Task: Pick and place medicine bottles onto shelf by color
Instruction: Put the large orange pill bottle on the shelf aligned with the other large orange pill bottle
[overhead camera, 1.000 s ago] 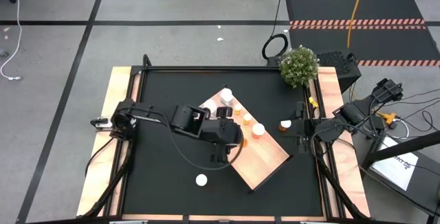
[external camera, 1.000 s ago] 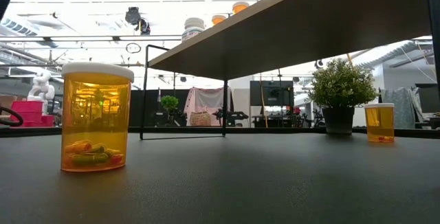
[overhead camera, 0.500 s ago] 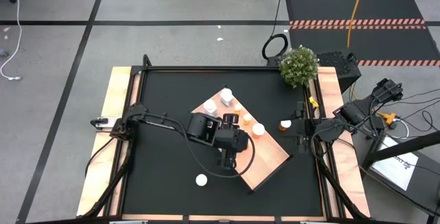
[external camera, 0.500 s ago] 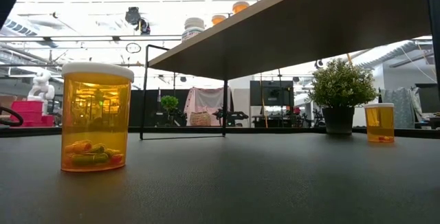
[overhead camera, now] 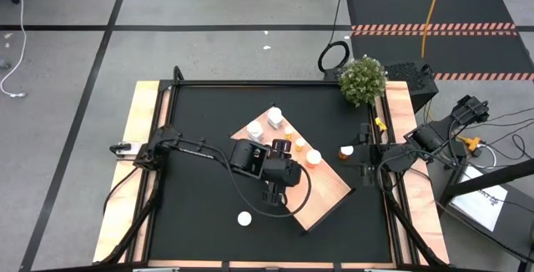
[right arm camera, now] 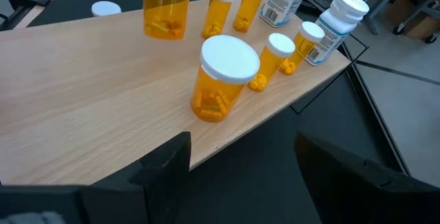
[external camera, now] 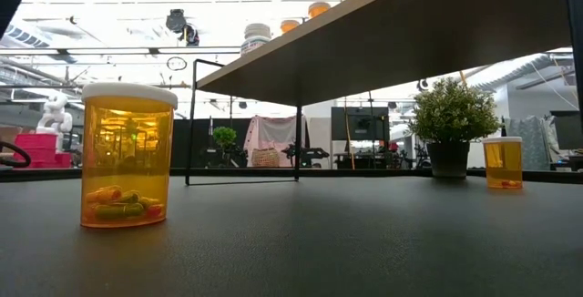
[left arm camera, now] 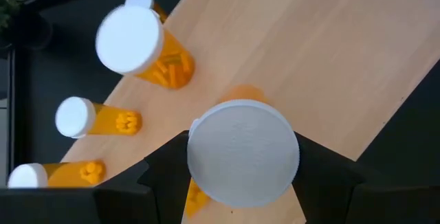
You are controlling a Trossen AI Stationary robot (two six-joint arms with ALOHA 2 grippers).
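Observation:
The shelf (overhead camera: pixel 327 190) is a pale wood board standing slantwise on thin black legs above the black mat. Several bottles stand on its far half: two white ones (overhead camera: pixel 274 118) and orange ones such as a wide-capped one (overhead camera: pixel 314 157) (right arm camera: pixel 221 80). My left gripper (overhead camera: pixel 279 187) (left arm camera: pixel 243 159) hangs over the shelf's middle, shut on an orange bottle (right arm camera: pixel 166 5) with a white cap (left arm camera: pixel 243 152). My right gripper (right arm camera: pixel 237 176) waits open at the table's right side, facing the shelf (right arm camera: pixel 82 93). Two more orange bottles stand on the mat (overhead camera: pixel 345 151) (overhead camera: pixel 244 219). My left gripper pinches the orange bottle between its two fingers (left arm camera: pixel 165 176), one on each side just below the white cap (left arm camera: pixel 206 183). It comes from above, pointing down. The bottle hangs upright, low over the shelf (left arm camera: pixel 330 59); I cannot tell whether its base touches the wood.
A potted plant (overhead camera: pixel 363 80) stands at the table's far right corner. In the low view one mat bottle (external camera: pixel 127 156) looks large on the left and the other (external camera: pixel 503 162) small on the right. The shelf's near right half is bare wood.
My left arm has swung toward the table's right and near edge over the shelf, carrying the orange bottle. The bottle has then come down: in the low view its base has dropped into the picture from above.

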